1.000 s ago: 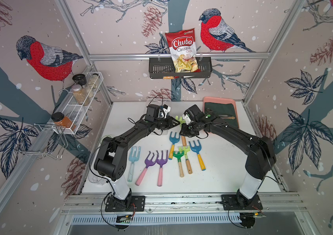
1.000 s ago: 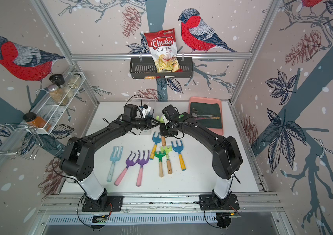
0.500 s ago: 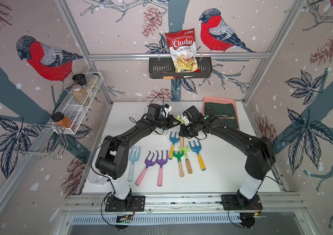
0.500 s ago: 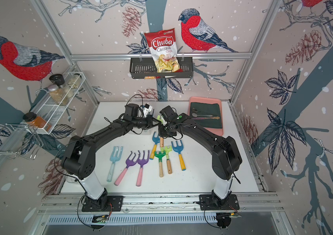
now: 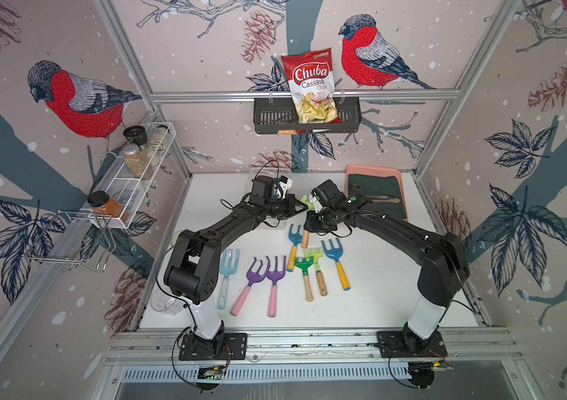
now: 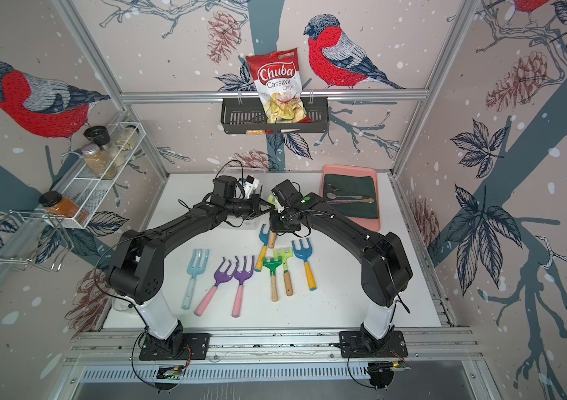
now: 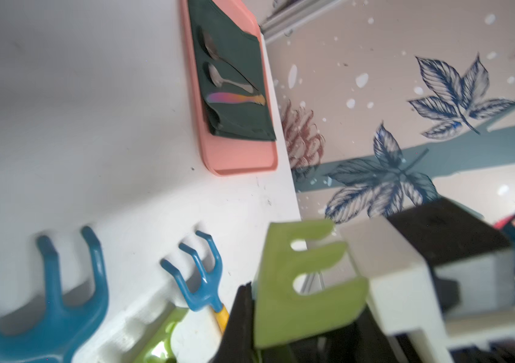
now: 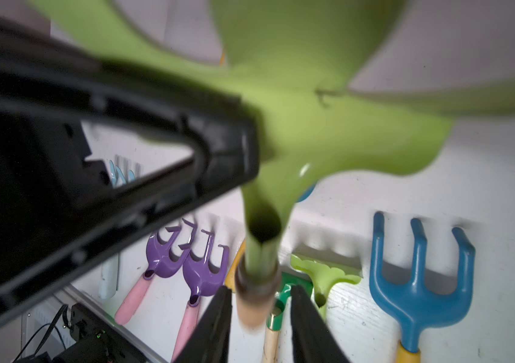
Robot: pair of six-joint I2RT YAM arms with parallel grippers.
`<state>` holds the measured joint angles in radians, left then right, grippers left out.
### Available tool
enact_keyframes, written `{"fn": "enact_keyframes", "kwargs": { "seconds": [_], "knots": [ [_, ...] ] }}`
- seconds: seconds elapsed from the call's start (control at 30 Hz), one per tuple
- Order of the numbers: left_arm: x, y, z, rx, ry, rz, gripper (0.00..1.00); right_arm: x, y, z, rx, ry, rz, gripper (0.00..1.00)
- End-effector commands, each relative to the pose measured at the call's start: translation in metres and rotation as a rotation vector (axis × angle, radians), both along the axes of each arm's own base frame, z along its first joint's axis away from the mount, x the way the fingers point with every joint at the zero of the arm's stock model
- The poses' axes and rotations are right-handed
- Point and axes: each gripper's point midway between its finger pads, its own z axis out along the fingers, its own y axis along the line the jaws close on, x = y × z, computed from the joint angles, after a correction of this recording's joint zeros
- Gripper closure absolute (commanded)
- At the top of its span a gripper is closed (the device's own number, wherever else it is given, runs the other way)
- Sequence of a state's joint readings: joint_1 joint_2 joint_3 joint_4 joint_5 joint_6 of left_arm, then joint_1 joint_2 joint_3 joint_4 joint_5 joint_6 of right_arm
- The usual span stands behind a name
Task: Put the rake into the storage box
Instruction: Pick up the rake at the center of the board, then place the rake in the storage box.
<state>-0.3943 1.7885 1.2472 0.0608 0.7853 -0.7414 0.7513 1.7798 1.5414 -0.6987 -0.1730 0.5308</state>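
Observation:
A lime-green rake (image 5: 304, 200) with a tan wooden handle hangs in the air between my two arms, above the middle of the table. My left gripper (image 5: 302, 207) is shut on the flat green head (image 7: 300, 283). My right gripper (image 8: 260, 292) is open, and its fingers (image 8: 218, 314) stand on either side of the handle (image 8: 254, 301) with a gap on each side. The storage box (image 5: 285, 170), a clear tub, lies at the back under my left wrist and is mostly hidden by the arm.
Several toy rakes lie in a row on the table below: blue (image 5: 335, 258), green (image 5: 304, 273), purple (image 5: 275, 277) and pale blue (image 5: 228, 273). A pink tray (image 5: 375, 169) with cloth and spoons sits back right. A black basket (image 5: 268, 116) hangs on the back wall.
My left gripper has closed on the green rake head. My right gripper's fingers have parted from the handle. Both arms have stayed almost where they were.

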Motion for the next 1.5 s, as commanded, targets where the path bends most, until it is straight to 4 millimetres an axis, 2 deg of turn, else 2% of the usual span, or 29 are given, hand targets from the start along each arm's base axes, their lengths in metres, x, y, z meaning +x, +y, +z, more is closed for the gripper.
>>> {"fn": "enact_keyframes", "kwargs": {
  "seconds": [0.0,0.17,0.27,0.43,0.53,0.73,1.0,1.17,1.47],
  "knots": [
    [0.005,-0.004,0.011,-0.043,-0.015,-0.001,1.0,0.004,0.004,0.016,0.037,-0.029,-0.011,0.52],
    [0.008,-0.006,0.015,-0.043,-0.02,-0.004,1.0,0.007,0.0,0.024,0.054,-0.039,-0.023,0.44],
    [0.013,-0.001,0.017,-0.03,-0.029,0.0,1.0,0.01,-0.007,0.033,0.061,-0.057,-0.046,0.31],
    [0.033,0.029,0.026,-0.028,-0.039,0.042,1.0,0.015,-0.034,0.053,0.099,-0.089,-0.119,0.28],
    [0.047,0.049,0.03,-0.013,-0.05,0.072,1.0,0.013,-0.054,0.058,0.11,-0.096,-0.154,0.28],
    [0.074,0.082,0.03,0.002,-0.057,0.114,1.0,0.006,-0.09,0.048,0.087,-0.083,-0.21,0.27],
    [0.115,0.125,0.029,0.006,-0.054,0.163,1.0,0.0,-0.102,0.032,0.083,-0.056,-0.224,0.27],
    [0.137,0.131,0.018,0.013,-0.042,0.162,1.0,0.001,-0.103,0.026,0.078,-0.048,-0.221,0.27],
    [0.17,0.127,-0.025,0.014,0.024,0.146,1.0,0.004,-0.107,0.011,0.057,-0.026,-0.219,0.27]
  ]
}}
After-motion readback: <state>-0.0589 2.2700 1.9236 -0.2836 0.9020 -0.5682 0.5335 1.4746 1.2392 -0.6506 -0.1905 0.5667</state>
